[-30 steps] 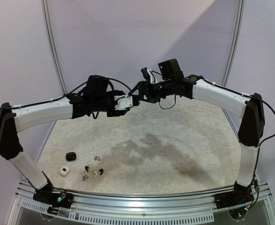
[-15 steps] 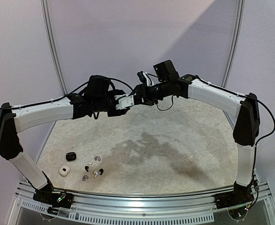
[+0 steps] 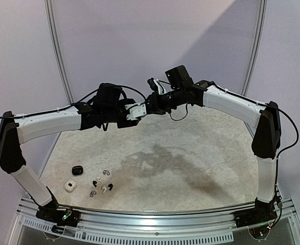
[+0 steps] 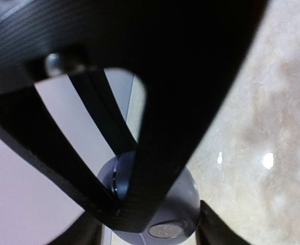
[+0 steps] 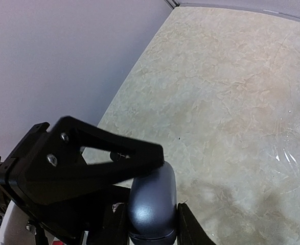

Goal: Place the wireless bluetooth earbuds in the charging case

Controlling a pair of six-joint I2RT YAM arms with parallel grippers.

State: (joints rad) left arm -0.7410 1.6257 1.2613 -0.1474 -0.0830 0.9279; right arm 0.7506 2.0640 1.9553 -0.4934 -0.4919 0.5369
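- Earbuds (image 3: 101,185) lie on the counter (image 3: 190,163), far below the left hand (image 3: 143,109); none are inserted yet.
- Left hand pinches the grey case (image 4: 183,199) aloft.
- Right hand (image 3: 153,104) has moved in, its fingers narrowing around the case. I cannot tell whether it grips.

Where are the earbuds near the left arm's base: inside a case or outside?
Outside. The earbuds lie loose on the table, beside the black case and the white case.

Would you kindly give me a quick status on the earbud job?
Both arms raised, left gripper and right gripper clamped on grey case. Earbuds loose on table. Nothing in the way.
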